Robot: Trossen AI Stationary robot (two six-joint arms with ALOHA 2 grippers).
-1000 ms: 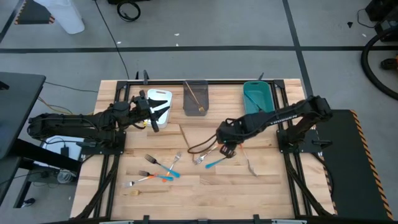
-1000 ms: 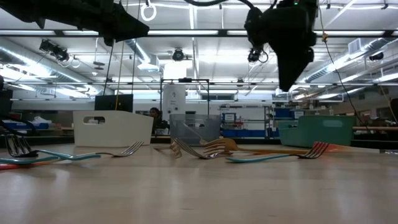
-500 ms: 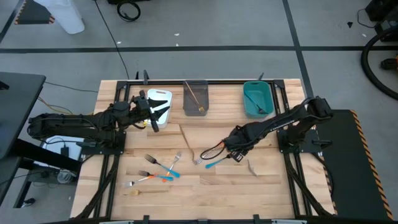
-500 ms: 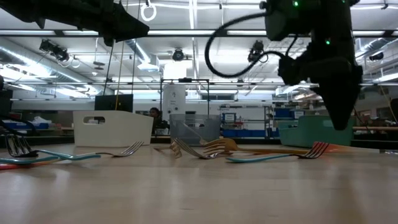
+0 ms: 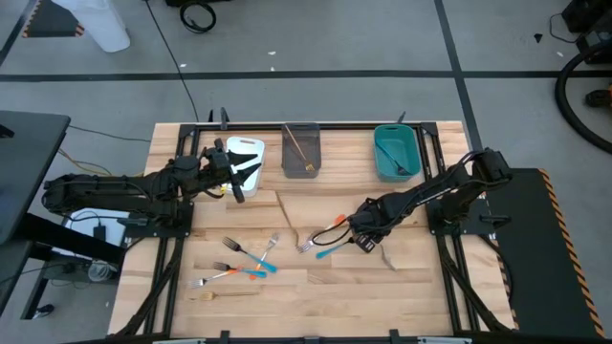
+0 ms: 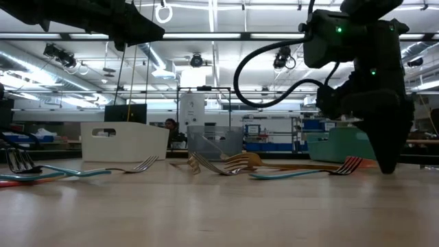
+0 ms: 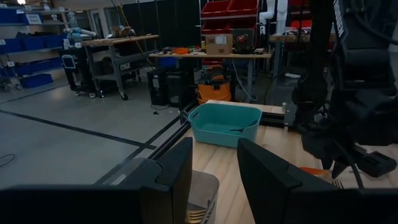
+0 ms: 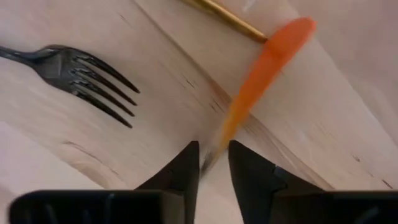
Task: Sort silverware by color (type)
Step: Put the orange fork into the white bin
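Note:
The silverware lies in two loose groups on the table [image 5: 287,315]. By my right gripper [image 5: 367,240] are an orange-handled utensil [image 8: 273,56], a blue-handled, dark-headed fork [image 8: 87,73] and a gold piece [image 8: 227,17]. My right gripper is down at the table top [image 6: 387,165]. It is open by a narrow gap, and its fingertips stand on either side of the orange utensil's thin neck [image 8: 216,146]. My left gripper [image 5: 245,172] waits, open, above the white bin [image 5: 247,149].
Three bins stand along the far edge: white, grey [image 5: 301,153] with a gold fork inside, and teal [image 5: 395,153] with a blue utensil inside. More forks lie at the near left [image 5: 244,256], and a gold one is nearer still [image 5: 225,294]. Another gold piece [image 5: 387,256] lies just right of my right gripper.
My right gripper has moved a little toward the table's right and near edges. It has come down from well above the forks to the table top, over the orange utensil. The silverware has not moved.

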